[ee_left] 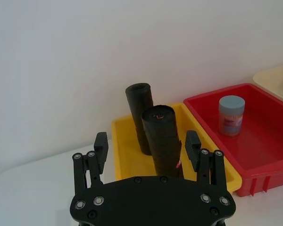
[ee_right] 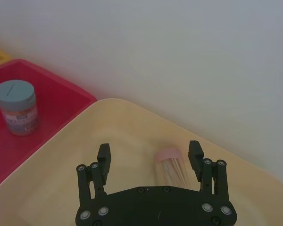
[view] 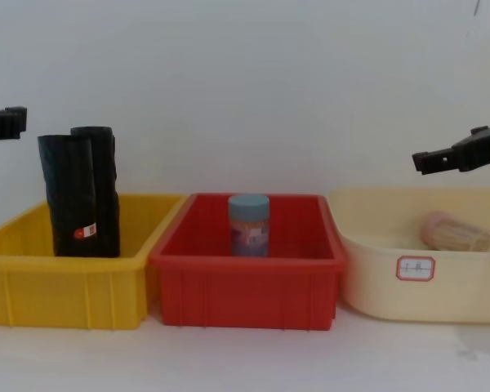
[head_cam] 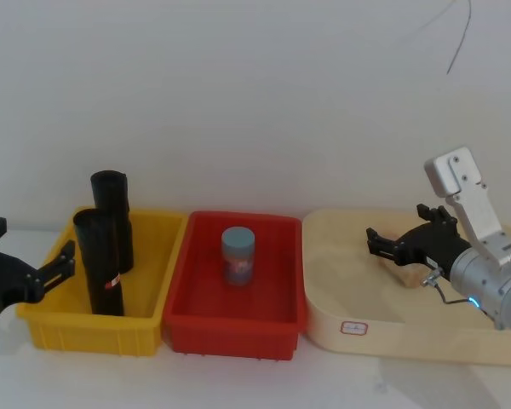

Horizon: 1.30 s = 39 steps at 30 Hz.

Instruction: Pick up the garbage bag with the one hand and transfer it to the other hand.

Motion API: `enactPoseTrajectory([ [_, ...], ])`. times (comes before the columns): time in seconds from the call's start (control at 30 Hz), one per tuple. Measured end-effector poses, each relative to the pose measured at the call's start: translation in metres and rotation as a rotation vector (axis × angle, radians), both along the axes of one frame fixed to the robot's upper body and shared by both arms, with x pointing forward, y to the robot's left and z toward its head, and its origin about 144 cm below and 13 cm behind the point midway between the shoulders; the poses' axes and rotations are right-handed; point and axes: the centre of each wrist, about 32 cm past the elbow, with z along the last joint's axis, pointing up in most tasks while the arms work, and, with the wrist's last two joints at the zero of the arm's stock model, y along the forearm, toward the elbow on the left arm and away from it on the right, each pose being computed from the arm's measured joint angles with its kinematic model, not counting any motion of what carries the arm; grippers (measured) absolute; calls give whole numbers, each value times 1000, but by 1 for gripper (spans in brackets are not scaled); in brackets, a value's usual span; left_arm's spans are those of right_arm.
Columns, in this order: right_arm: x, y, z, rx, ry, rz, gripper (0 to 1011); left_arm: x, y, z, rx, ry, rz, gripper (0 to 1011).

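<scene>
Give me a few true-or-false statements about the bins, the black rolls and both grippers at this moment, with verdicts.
1. The glossy black cylindrical roll with the red-and-white sticker stands upright in the yellow plastic bin. True.
2. The left gripper is shut on that roll. False: it is open, at the bin's left edge, apart from the roll.
3. The right gripper hovers open above the cream tray. True.
4. The blue-lidded jar stands in the cream tray. False: it stands in the red plastic bin.
</scene>
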Motion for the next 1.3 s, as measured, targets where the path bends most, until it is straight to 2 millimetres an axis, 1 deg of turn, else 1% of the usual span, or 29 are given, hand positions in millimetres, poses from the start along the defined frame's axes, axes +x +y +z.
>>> enactPoseTrajectory([
  [0.2, 0, 0, 0, 0, 0, 0, 1001, 10, 5, -6, -7, 8, -14, 1000],
  [0.27, 0, 0, 0, 0, 0, 0, 1001, 18, 6, -10, -10, 13, -25, 1000],
  [0.37, 0, 0, 0, 0, 0, 0, 1000, 23, 7, -13, -11, 16, -33, 1001],
  [0.63, 0, 0, 0, 0, 0, 0, 1000, 41, 6, -22, -6, 22, -68, 1001],
  [1.1, 0, 0, 0, 0, 0, 0, 1001, 63, 4, -35, 19, 31, -103, 1000],
  [1.3, 0, 0, 0, 0, 0, 0, 1000, 73, 0, -40, 10, 26, -107, 1000],
])
